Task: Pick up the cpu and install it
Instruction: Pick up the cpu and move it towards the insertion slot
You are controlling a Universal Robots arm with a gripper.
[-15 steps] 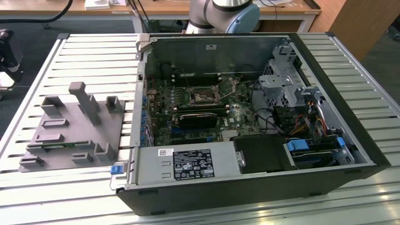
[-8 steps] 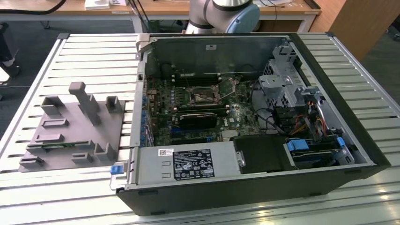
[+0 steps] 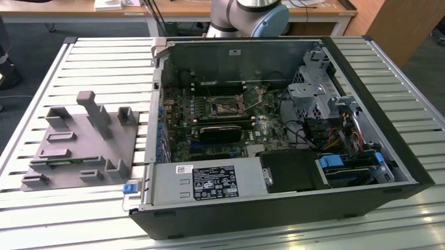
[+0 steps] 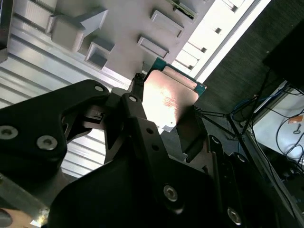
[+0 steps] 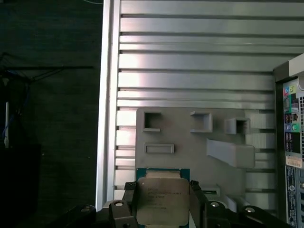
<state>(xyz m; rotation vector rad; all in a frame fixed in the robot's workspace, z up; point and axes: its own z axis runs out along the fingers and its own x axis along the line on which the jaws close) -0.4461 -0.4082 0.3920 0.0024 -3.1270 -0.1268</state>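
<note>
The flat silver-topped square cpu, judged light, rigid and fragile, is clamped by opposite edges in the black end effector, clear of the grey moulded tray at nine o'clock of the open black case.

The hand grips the cpu by two opposite edges, black fingers clamped on either side. The arm stands at the exterior view's far edge.

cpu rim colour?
The cpu rim is green; clearest in the first wrist view.
</note>
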